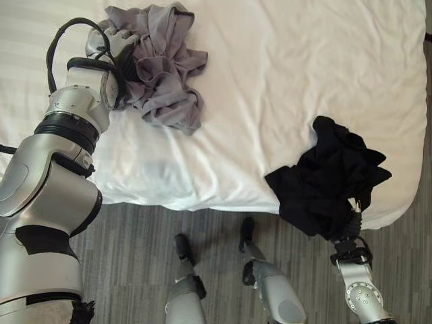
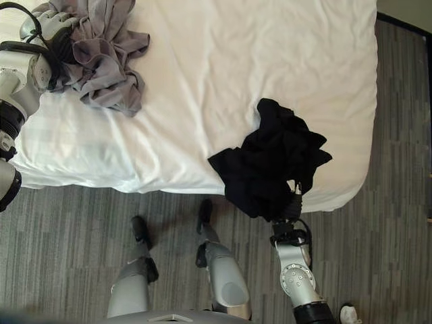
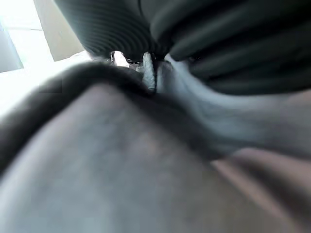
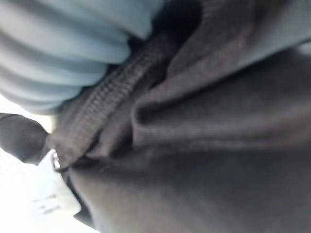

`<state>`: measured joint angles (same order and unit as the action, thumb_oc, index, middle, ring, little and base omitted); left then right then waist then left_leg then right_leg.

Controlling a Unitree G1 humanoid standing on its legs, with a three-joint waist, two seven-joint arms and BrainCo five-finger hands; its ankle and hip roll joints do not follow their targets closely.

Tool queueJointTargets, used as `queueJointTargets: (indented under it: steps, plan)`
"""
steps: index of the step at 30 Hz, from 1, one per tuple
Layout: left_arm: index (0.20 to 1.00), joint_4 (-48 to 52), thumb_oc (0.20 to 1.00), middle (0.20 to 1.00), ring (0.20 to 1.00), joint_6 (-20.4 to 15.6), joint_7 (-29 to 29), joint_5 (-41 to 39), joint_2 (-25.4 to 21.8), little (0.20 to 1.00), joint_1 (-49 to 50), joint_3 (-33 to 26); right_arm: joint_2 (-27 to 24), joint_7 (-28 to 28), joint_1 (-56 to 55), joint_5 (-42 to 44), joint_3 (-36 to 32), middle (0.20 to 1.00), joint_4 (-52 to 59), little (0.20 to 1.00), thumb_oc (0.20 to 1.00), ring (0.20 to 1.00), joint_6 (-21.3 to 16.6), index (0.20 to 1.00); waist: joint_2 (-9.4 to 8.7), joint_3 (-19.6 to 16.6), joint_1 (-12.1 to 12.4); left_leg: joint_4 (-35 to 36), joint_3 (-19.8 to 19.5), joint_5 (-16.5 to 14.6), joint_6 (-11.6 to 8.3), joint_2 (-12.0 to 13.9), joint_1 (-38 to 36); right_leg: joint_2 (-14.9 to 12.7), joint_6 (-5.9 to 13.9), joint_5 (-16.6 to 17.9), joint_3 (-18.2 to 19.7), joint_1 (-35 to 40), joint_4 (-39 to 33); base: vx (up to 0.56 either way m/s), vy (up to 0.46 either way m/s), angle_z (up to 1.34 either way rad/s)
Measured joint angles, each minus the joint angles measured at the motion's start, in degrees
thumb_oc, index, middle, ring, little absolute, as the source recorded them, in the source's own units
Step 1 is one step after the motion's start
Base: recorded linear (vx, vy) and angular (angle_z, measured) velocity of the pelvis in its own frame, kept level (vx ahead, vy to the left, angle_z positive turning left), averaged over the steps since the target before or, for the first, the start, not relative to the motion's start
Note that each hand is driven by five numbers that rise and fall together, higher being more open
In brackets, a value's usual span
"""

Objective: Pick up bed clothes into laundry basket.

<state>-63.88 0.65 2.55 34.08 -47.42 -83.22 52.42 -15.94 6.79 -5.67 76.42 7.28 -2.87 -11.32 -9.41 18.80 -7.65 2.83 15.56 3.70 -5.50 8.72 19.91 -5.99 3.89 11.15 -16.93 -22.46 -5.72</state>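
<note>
A: Where are the clothes?

B: A grey garment [image 1: 162, 64] lies bunched near the far left of the white bed [image 1: 283, 61]. A black garment [image 1: 331, 179] is heaped at the near right edge, drooping over it.

A: And the hands?

B: The left hand [image 1: 111, 44] is dug into the grey cloth, the right is buried under the black; I cannot tell the left's grip, but the right is closed on its cloth.

A: Any writing?

B: A white tag [image 4: 48, 194] shows, unreadable.
</note>
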Motion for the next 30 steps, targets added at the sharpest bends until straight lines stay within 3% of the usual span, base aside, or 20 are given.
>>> queueJointTargets:
  steps: [1, 6, 8, 11, 12, 15, 17, 19, 20, 22, 23, 26, 30]
  plan:
    - [0.2, 0.6, 0.2, 0.2, 0.2, 0.0, 0.1, 0.6, 0.1, 0.2, 1.2, -1.5, -0.1, 0.0, 0.1, 0.0, 0.0, 0.2, 0.0, 0.2, 0.2, 0.2, 0.1, 0.2, 0.16, 0.0, 0.2, -0.1, 0.0, 0.0, 0.0, 0.0, 0.0, 0.0, 0.0, 0.0, 0.0, 0.0, 0.0, 0.0, 0.0, 0.0]
    - [0.2, 7.9, 0.2, 0.2, 0.2, 0.7, 1.3, 0.3, -0.3, 0.2, 6.2, -9.0, -1.8, 0.0, 1.5, 0.0, 0.2, 0.2, 0.0, 0.2, 0.2, 0.2, -0.2, 0.2, 1.05, 0.5, 0.7, 0.0, -0.4, 0.1, -0.03, 0.0, 0.0, 0.0, 0.0, 0.0, -0.3, 0.3, 0.0, 0.0, -0.021, 0.04]
    - [0.2, 17.7, 0.2, 0.2, 0.2, 1.2, -0.8, -3.5, -2.0, 0.2, 8.7, -10.0, -2.3, 0.0, 1.4, 0.0, -0.7, 0.2, -0.1, 0.2, 0.2, 0.2, -0.2, 0.2, 1.37, 0.7, 1.9, -0.1, -0.8, 0.4, -0.05, 0.3, -0.3, 0.2, -0.01, 0.0, -1.1, 0.9, 0.0, 0.0, -0.031, 0.11]
    - [0.2, 20.4, 0.2, 0.2, 0.2, 0.2, -2.1, -11.3, -2.2, 0.2, 11.2, -11.6, -2.2, 0.0, 1.7, 0.0, -0.9, 0.2, -0.1, 0.2, 0.2, 0.2, -0.3, 0.2, 1.52, 0.8, 2.5, 0.0, -1.6, 0.5, -0.06, 0.5, -1.0, 0.3, -0.01, 0.0, -1.6, 1.9, 0.0, 0.0, -0.031, 0.09]
    - [0.2, 23.6, 0.2, 0.2, 0.2, -0.3, -3.0, -22.2, -1.6, 0.2, 14.7, -17.2, -2.0, 0.0, 1.6, 0.0, -1.2, 0.2, -0.1, 0.2, 0.2, 0.2, -0.3, 0.2, 1.53, 0.8, 3.1, 0.0, -1.8, 0.5, -0.07, 0.5, -1.5, 0.3, -0.01, 0.0, -1.7, 2.4, 0.0, 0.01, -0.029, 0.08]
    - [0.2, 29.4, 0.2, 0.2, 0.2, -0.5, -3.8, -36.1, -0.1, 0.2, 21.5, -23.3, -1.7, -0.1, 1.8, -0.2, -1.2, 0.2, 0.0, 0.2, 0.2, 0.2, -0.2, 0.2, 1.56, 0.8, 3.5, 0.0, -2.2, 0.5, -0.06, 0.5, -2.0, 0.2, -0.02, 0.0, -2.1, 3.4, 0.0, 0.0, -0.001, 0.1]
    - [0.2, 33.3, 0.2, 0.2, 0.2, -0.8, -3.6, -50.3, 1.6, 0.2, 26.0, -25.1, -1.1, -0.2, 2.1, -0.2, -1.7, 0.2, 0.1, 0.2, 0.2, 0.2, -0.1, 0.2, 1.55, 0.8, 4.3, 0.0, -2.3, 0.5, -0.06, 0.4, -2.5, 0.2, -0.02, 0.0, -2.2, 3.9, 0.0, 0.02, 0.019, 0.05]
    - [0.2, 38.7, 0.2, 0.2, 0.2, -2.7, -4.0, -67.8, 4.7, 0.2, 32.8, -26.4, -0.6, -0.4, 2.7, -0.2, -1.9, 0.2, 0.5, 0.2, 0.2, 0.2, -0.2, 0.2, 1.54, 0.8, 4.9, 0.1, -2.4, 0.5, -0.05, 0.3, -3.0, 0.1, -0.01, 0.0, -2.2, 4.5, 0.0, 0.04, 0.032, 0.01]
    - [0.2, 42.8, 0.2, 0.2, 0.2, -2.7, -4.1, -75.0, 7.3, 0.2, 39.3, -30.4, -0.2, -1.0, 3.4, -0.2, -1.8, 0.2, 1.4, 0.2, 0.2, 0.2, 0.0, 0.2, 1.69, 0.8, 5.1, 0.2, -2.4, 0.4, -0.09, 0.3, -3.6, 0.1, -0.01, 0.0, -2.2, 5.0, 0.0, 0.07, 0.034, -0.09]
    - [0.2, 49.4, 0.2, 0.2, 0.2, -4.6, -4.3, -89.4, 17.0, 0.2, 53.9, -39.5, 0.9, -1.7, 3.5, -0.3, -2.0, 0.2, 3.6, 0.2, 0.2, 0.2, -0.3, 0.2, 1.83, 0.7, 4.7, 1.2, -2.1, 0.4, -0.12, 0.2, -6.2, 0.1, 0.07, -0.1, -2.0, 6.9, 0.0, 0.09, 0.028, -0.09]
    - [0.2, 52.1, 0.2, 0.2, 0.2, -4.6, -4.3, -96.2, 26.1, 0.2, 62.8, -44.8, 2.5, -2.5, 3.1, -0.3, -2.8, 0.2, 5.1, 0.2, 0.2, 0.2, -0.9, 0.2, 1.79, 0.7, 4.7, 1.6, -2.1, 0.4, -0.16, 0.2, -7.8, 0.2, 0.3, -0.3, -1.9, 8.2, 0.0, 0.07, 0.004, 0.06]
    - [0.2, 52.4, 0.2, 0.2, 0.2, -4.7, -4.2, -103.8, 34.3, 0.2, 68.7, -45.6, 4.6, -2.6, 3.2, -0.3, -4.0, 0.2, 5.4, 0.2, 0.2, 0.2, -1.4, 0.2, 1.47, 0.3, 6.4, 2.1, -2.4, 0.5, -0.07, -0.3, -9.4, -0.2, 0.5, -1.8, -2.0, 10.2, 0.0, 0.01, -0.006, 0.15]
    - [0.2, 54.9, 0.2, 0.2, 0.2, -6.2, -4.1, -108.2, 38.9, 0.2, 74.5, -49.0, 8.2, -2.9, 4.3, -0.3, -4.8, 0.2, 5.7, 0.2, 0.2, 0.2, -1.5, 0.2, 2.12, -0.9, 6.7, 2.1, -3.4, 0.4, -0.17, -0.3, -11.3, -0.4, 0.15, -2.8, -2.5, 12.6, 0.0, 0.08, -0.015, 0.1]
